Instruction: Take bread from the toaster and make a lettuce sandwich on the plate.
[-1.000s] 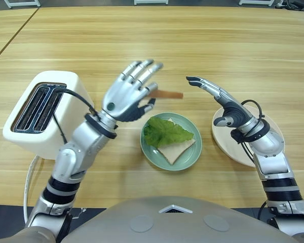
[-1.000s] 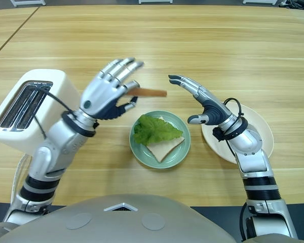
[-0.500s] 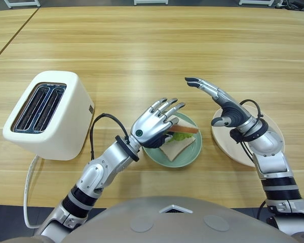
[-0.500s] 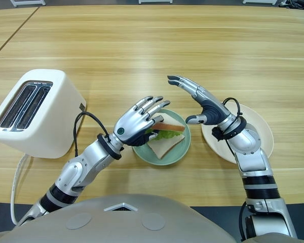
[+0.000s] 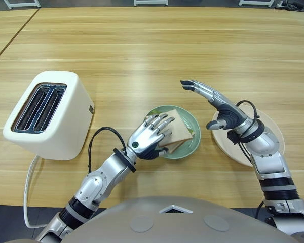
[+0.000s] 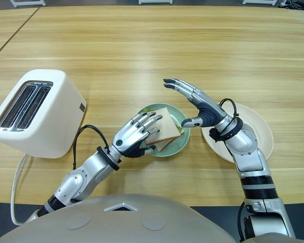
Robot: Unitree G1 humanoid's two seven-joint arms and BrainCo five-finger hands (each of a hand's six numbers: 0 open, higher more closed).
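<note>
Green plate at the frame's centre carries the sandwich; its top bread slice lies flat just right of the left robot hand, whose nearly straight fingers lie over the slice's left part. The right robot hand hovers farther off, right of the plate, fingers spread, holding nothing
</note>
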